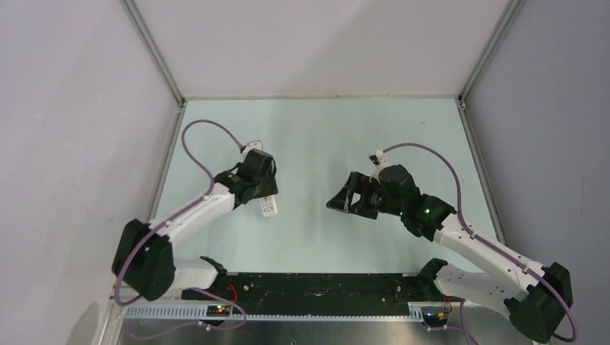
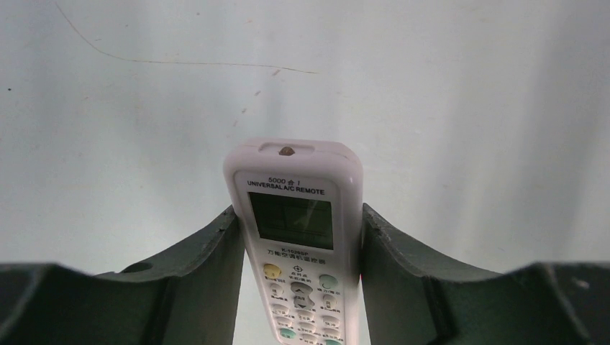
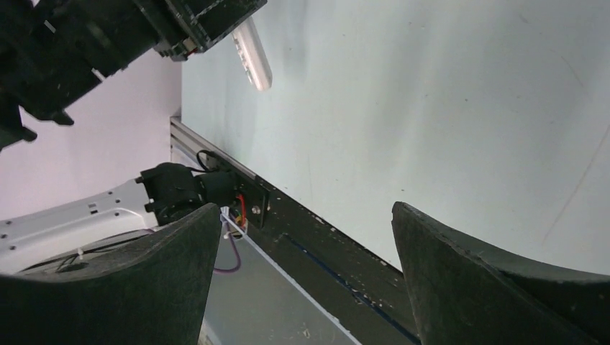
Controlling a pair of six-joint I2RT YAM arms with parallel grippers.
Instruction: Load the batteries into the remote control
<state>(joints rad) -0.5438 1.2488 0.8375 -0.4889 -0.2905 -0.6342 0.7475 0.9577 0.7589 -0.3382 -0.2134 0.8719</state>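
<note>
My left gripper [image 1: 265,195] is shut on the white remote control [image 2: 298,237]. Its display and buttons face the left wrist camera, and both dark fingers [image 2: 208,266] press its long sides. In the top view the remote [image 1: 269,207] sticks out below the gripper, over the left part of the table. It also shows in the right wrist view [image 3: 253,54], held by the left gripper. My right gripper [image 1: 342,200] is open and empty, tilted above the middle of the table and pointing left. No batteries are in view.
The pale green table [image 1: 316,136] is bounded by grey walls and metal rails. A black strip [image 1: 316,287] with wiring runs along the near edge between the arm bases. A thin scratch line [image 2: 180,63] marks the table surface.
</note>
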